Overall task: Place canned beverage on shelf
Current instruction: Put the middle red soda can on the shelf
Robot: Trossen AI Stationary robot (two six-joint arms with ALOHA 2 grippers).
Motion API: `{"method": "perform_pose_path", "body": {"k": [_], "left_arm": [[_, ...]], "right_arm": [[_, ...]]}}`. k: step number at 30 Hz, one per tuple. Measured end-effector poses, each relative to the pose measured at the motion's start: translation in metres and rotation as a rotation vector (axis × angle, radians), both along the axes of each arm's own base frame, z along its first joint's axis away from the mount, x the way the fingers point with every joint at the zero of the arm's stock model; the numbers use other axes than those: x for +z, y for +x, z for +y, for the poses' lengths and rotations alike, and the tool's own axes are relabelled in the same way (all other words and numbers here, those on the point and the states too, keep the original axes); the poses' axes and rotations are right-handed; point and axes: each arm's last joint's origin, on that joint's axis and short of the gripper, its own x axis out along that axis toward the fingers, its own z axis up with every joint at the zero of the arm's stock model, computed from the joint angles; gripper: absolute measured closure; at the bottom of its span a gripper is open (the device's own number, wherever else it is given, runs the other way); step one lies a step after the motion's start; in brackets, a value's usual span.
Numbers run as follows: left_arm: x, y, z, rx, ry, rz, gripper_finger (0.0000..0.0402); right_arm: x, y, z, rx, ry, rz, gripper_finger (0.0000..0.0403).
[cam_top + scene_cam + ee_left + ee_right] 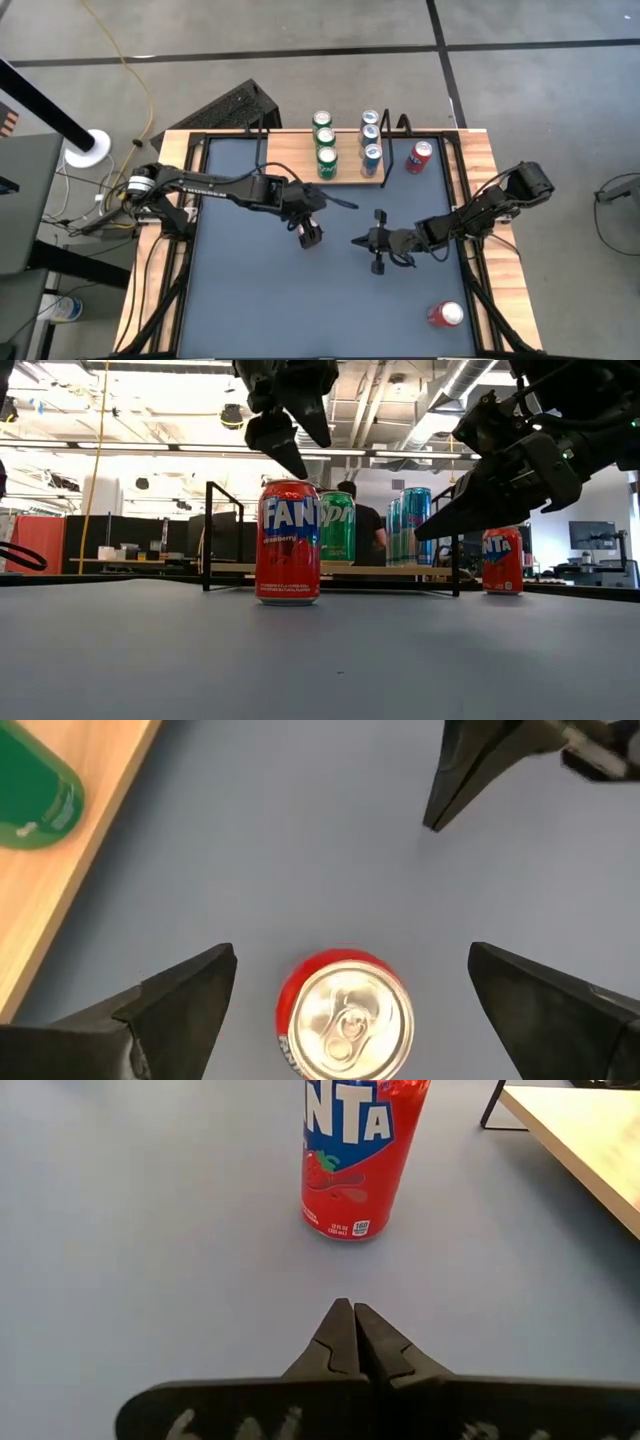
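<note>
A red Fanta can (288,542) stands upright on its base on the dark tabletop, in front of the shelf (290,160). My left gripper (352,952) hovers open above the can, one finger on either side of its top (345,1015), touching nothing. In the high view this gripper (309,234) mostly hides the can. My right gripper (356,240) is shut and holds nothing. It points toward the can (362,1155) from the table's right, a short way off. Its tip (435,820) also shows in the left wrist view.
Three green cans (325,140) and three blue cans (371,135) stand on the shelf. A red can (420,157) stands on the table right of the shelf, another (446,314) at the near right. A person (365,520) is beyond the table.
</note>
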Motion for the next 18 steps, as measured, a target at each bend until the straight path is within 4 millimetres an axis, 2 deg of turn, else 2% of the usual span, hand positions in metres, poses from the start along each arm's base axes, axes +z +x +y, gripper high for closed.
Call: {"method": "perform_pose_path", "body": {"k": [10, 18], "left_arm": [[-0.013, -0.003, -0.002, 0.028, -0.018, 0.031, 0.0012], [-0.032, -0.006, -0.002, 0.032, -0.019, 0.05, 0.0012]], "right_arm": [[0.0, 0.0, 0.0, 0.002, -0.004, 0.0, 0.0403], [0.0, 0.0, 0.0, 0.002, -0.003, -0.001, 0.0403]]}}
